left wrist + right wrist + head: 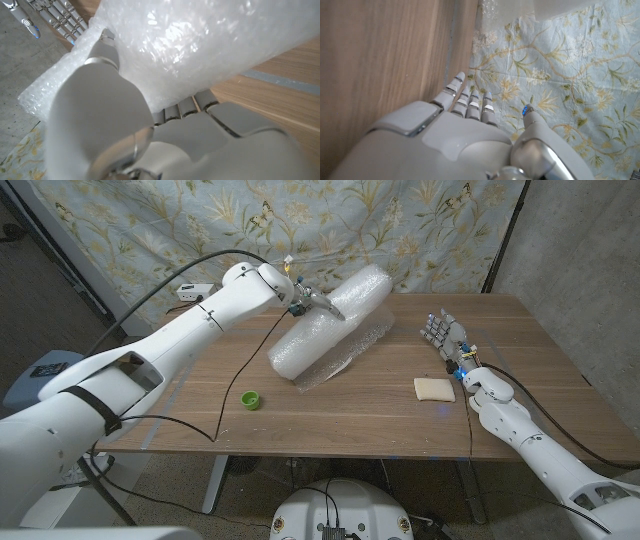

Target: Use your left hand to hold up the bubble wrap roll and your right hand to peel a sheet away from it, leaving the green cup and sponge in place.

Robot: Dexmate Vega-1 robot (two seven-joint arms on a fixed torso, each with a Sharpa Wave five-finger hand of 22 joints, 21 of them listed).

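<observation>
My left hand (pixel 305 302) grips the bubble wrap roll (pixel 330 325) around its middle, the near end resting on the table (pixel 520 395). My right hand (pixel 447 340), fingers spread and holding nothing, waits beside the sponge (pixel 434 388), well right of the roll. I should keep the roll propped and reach across for its loose edge, clear of the sponge and the green cup (pixel 251 399) left of the roll.

Left hand (pixel 318 304) fingers (pixel 182 106) partly hidden under the bubble wrap roll (pixel 328 323).

No readable text, label, brand, number or sign can be made out on anything in these views.
</observation>
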